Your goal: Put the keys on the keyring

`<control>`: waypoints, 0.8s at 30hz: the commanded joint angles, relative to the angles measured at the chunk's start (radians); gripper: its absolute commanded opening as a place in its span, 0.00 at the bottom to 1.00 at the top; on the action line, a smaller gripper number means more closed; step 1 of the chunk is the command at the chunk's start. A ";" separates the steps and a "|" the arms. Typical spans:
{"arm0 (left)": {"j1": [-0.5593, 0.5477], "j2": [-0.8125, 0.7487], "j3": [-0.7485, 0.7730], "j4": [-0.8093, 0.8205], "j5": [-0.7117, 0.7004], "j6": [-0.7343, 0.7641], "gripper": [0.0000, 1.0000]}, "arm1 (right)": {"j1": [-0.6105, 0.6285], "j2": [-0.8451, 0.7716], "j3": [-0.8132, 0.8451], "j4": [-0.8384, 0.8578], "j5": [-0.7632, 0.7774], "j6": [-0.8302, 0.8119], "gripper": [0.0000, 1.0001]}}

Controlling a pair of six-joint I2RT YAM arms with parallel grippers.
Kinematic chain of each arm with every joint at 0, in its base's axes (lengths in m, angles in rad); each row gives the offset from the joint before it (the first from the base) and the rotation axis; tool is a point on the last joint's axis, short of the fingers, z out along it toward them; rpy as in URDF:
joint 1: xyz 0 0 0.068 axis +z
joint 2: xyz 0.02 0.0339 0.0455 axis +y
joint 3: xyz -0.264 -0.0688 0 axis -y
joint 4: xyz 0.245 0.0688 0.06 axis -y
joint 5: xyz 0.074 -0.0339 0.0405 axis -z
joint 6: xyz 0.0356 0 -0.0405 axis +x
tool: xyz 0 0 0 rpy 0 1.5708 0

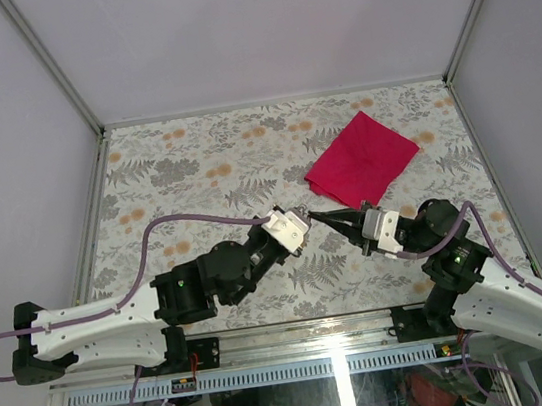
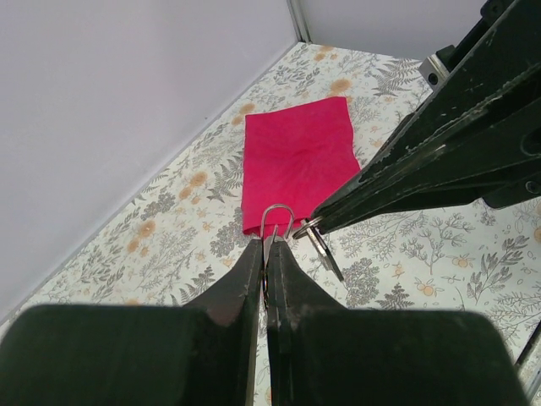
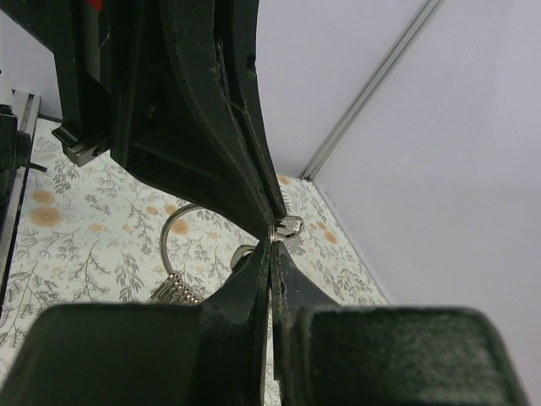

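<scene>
Silver wire pokes out past the tips of the left gripper (image 2: 264,254). This is the keyring (image 2: 277,207), pinched between clenched jaws, with its narrow loop running on along their line toward 12 o'clock in the left wrist view. The right gripper (image 2: 315,225) comes in from 3 o'clock with its jaws also clamped, apparently on the head of a small dark key (image 2: 326,253). The key's eye sits just beside the loop at its 3 o'clock, and its blade hangs away toward 5 o'clock over the table (image 2: 439,254). Whether eye and wire already touch I cannot tell.

From above, the two tips meet nose to nose near the table's middle, with the left gripper (image 1: 302,218) pointing to 2 o'clock and the right gripper (image 1: 320,217) to 10 o'clock. A red cloth (image 1: 361,160) lies flat at 1 o'clock of them, well apart.

In the right wrist view a round hoop (image 3: 163,238) with a ridged metal piece (image 3: 173,292) hangs at 9 o'clock of the right gripper (image 3: 272,254). I cannot tell how it joins the rest.

The next move turns on the small offset between eye and loop. The key lies aslant to the loop's long axis, so the right arm, which carries it, likely has to bring the eye onto the wire's end while the left arm holds steady.
</scene>
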 commanded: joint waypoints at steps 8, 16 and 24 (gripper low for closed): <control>0.005 0.000 0.056 0.057 -0.006 -0.019 0.00 | -0.004 -0.002 0.040 0.093 0.013 0.005 0.00; 0.005 0.000 0.058 0.057 0.002 -0.022 0.00 | -0.004 0.007 0.044 0.078 0.019 0.000 0.00; 0.005 0.007 0.062 0.056 0.010 -0.027 0.00 | -0.004 0.009 0.046 0.075 0.022 -0.001 0.00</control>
